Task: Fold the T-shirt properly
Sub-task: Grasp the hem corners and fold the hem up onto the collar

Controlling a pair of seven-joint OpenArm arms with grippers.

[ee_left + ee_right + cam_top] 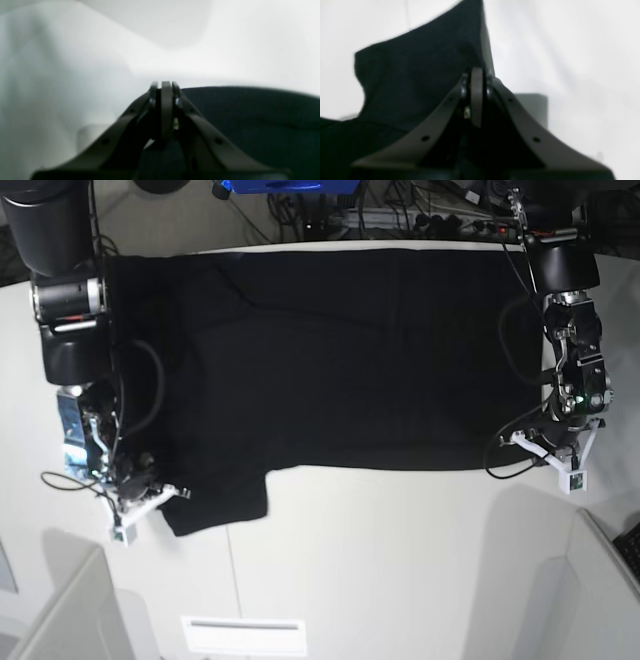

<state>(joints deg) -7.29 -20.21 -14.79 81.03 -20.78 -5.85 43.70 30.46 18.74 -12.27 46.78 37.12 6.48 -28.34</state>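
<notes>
While the left wrist view is blurred, the left gripper (166,86) is pressed together at the T-shirt (250,120) edge, lower right. Right wrist view: the right gripper (476,72) pinches black cloth, upper left. Base view: the shirt covers the upper table (400,560).

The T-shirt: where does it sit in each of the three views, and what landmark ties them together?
Left wrist: the T-shirt fills the lower right, beside the shut left gripper.
Right wrist: black cloth on the left and centre, up to the shut right gripper.
Base: spread across the upper middle, one sleeve hanging lower left.
Shared landmark: the white table under the cloth.
</notes>
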